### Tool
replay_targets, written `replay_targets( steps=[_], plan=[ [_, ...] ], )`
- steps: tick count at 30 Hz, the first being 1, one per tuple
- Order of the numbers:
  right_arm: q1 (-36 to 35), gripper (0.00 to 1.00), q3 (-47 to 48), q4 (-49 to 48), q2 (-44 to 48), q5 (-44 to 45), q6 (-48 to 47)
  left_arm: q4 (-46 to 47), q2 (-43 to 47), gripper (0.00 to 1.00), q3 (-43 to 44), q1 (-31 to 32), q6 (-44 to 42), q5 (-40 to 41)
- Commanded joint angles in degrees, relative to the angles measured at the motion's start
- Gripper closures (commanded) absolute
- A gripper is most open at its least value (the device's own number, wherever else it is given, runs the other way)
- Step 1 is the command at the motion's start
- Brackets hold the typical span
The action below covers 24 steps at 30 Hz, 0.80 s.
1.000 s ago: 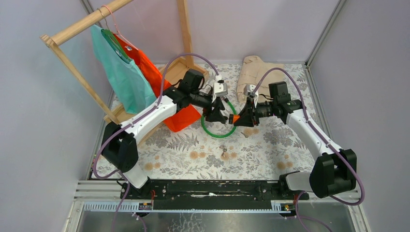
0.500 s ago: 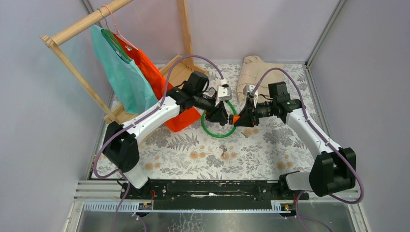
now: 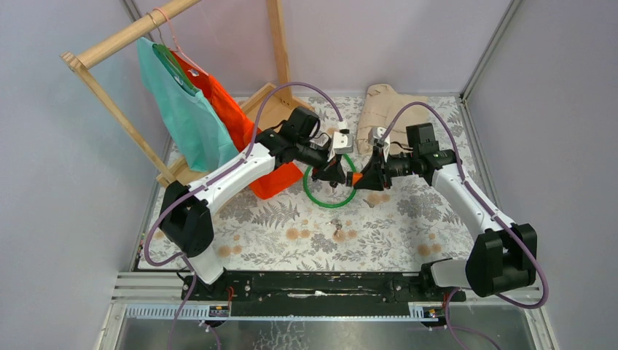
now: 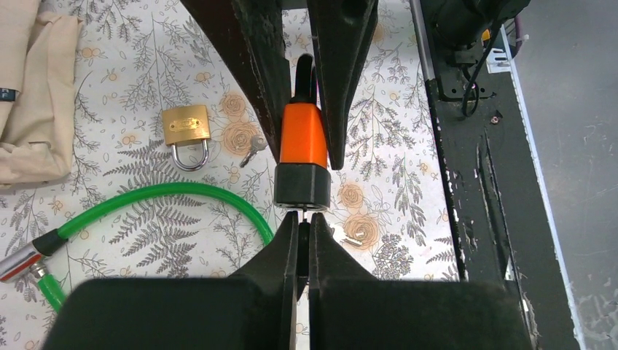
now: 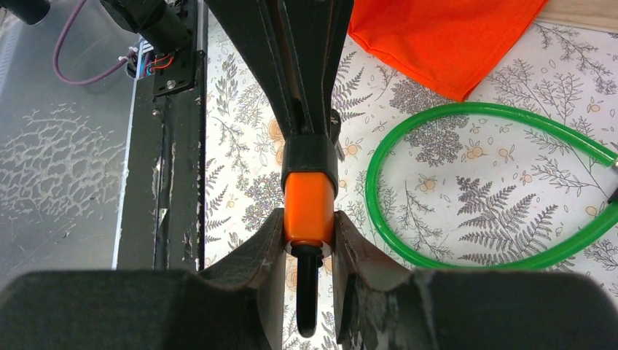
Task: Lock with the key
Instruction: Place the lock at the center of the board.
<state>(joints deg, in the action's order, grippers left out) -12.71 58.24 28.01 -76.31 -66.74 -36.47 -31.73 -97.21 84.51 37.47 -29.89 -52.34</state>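
Clamping the orange lock (image 5: 307, 200) by its sides, the right gripper (image 5: 307, 226) holds it above the mat (image 3: 291, 219), shackle toward its own wrist. The left gripper (image 4: 304, 226), at the lock's 9 o'clock in the top view, is pinched tight on the key (image 4: 303, 211) at the lock's black end. A green cable (image 4: 167, 191) loops on the mat beneath it.

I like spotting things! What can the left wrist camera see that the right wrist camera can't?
Only the left wrist view shows a gold padlock, a little key lying beside it and a beige cloth. Only the right wrist view shows the orange cloth. Both show the orange lock and the green cable on the flowery table cover.
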Motion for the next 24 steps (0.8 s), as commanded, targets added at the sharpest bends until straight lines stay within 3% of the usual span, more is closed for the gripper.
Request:
replay_targets(
  steps=[1,6,12,16,20,24],
  plan=[
    [2.26,1.00,2.22,-1.44,2.42,-0.58,-1.32,-4.55,1.67,1.00,1.19,-1.57,-2.34,1.18],
    [3.88,1.00,2.59,-1.04,3.34,0.70,-1.51,-4.52,2.57,1.00,1.70,-2.89,-1.90,2.24],
    [11.07,1.00,2.58,-0.55,5.76,-1.08,-1.93,-2.87,3.53,1.00,1.21,-4.95,0.60,5.15],
    [12.01,1.00,2.68,-2.79,6.00,-0.40,1.95,-0.27,4.32,1.00,-0.23,-5.09,1.74,5.14],
    [12.01,1.00,1.96,-8.90,5.35,7.39,10.08,1.05,4.59,1.00,-1.71,-2.54,-0.07,8.80],
    [11.98,1.00,6.34,-2.37,1.53,21.08,9.48,0.69,5.09,1.00,-3.79,2.46,-5.16,13.56]
  ],
)
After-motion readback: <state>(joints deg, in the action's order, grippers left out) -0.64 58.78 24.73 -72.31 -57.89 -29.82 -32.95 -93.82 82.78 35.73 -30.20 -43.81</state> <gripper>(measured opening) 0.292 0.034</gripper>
